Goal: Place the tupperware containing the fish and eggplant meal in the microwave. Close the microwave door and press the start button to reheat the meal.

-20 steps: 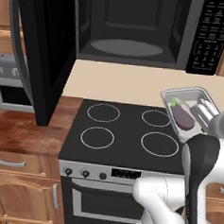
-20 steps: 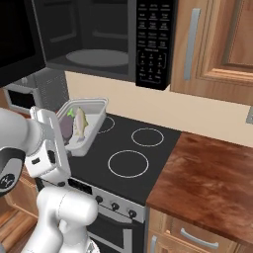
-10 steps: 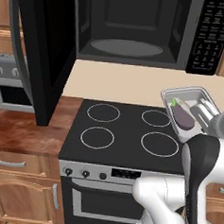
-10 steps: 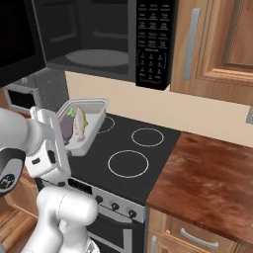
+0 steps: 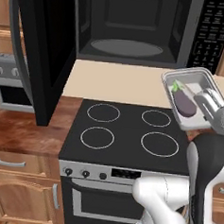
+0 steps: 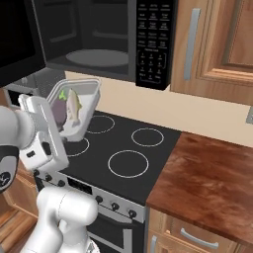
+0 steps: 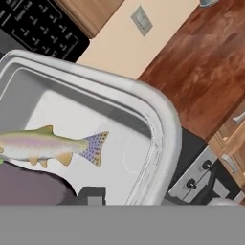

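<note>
Left base view shows us holding the tupperware [image 5: 193, 98] in the air over the right rear corner of the stove [image 5: 126, 134], below and to the right of the microwave [image 5: 134, 25] cavity. Against the frames from a second ago, the container has clearly shifted: it sits higher and at a steeper tilt, so we judge the lift is still under way and the carry toward the cavity has yet to begin.

Our gripper [image 7: 95, 194] is clamped on the near rim of the tupperware; in the hand view one dark fingertip rests inside against the wall. The eggplant [image 5: 184, 103] and the fish [image 7: 48, 143] lie side by side inside it, neither sliding out despite the tilt.

The microwave door [image 5: 35, 56] hangs wide open to the left of the cavity, and the turntable [image 5: 126, 47] is bare. The keypad panel [image 6: 154, 42] is to the right of the cavity. We think the next move is up and left into the cavity, keeping the container level.
</note>
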Robot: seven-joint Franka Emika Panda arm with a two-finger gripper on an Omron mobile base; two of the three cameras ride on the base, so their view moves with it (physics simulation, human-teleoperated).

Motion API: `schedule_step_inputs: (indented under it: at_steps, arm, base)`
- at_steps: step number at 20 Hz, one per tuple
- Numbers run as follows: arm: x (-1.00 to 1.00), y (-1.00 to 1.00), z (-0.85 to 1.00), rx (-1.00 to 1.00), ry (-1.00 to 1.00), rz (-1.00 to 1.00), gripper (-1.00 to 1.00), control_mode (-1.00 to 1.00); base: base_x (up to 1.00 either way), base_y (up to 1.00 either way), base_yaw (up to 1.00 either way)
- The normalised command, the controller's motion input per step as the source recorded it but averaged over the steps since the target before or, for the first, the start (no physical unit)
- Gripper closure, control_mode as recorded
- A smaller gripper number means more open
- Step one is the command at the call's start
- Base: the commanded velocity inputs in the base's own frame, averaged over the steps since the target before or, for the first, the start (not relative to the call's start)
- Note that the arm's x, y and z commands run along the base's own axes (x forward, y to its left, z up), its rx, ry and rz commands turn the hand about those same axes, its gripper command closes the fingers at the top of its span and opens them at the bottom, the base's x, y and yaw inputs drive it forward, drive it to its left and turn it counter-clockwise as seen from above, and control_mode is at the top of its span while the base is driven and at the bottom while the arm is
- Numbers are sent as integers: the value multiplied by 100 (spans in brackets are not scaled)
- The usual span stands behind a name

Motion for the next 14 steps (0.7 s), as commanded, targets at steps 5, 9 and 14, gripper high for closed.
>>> schedule_step_inputs:
  at_steps: [5, 9, 14]
  arm:
    - [4, 24, 60, -4, -9, 6, 100, -100]
    - [15, 35, 40, -7, 0, 0, 100, -100]
    - [35, 30, 24, 1, 1, -6, 100, -100]
  base:
    - [0, 0, 0]
    - [0, 0, 0]
    - [0, 0, 0]
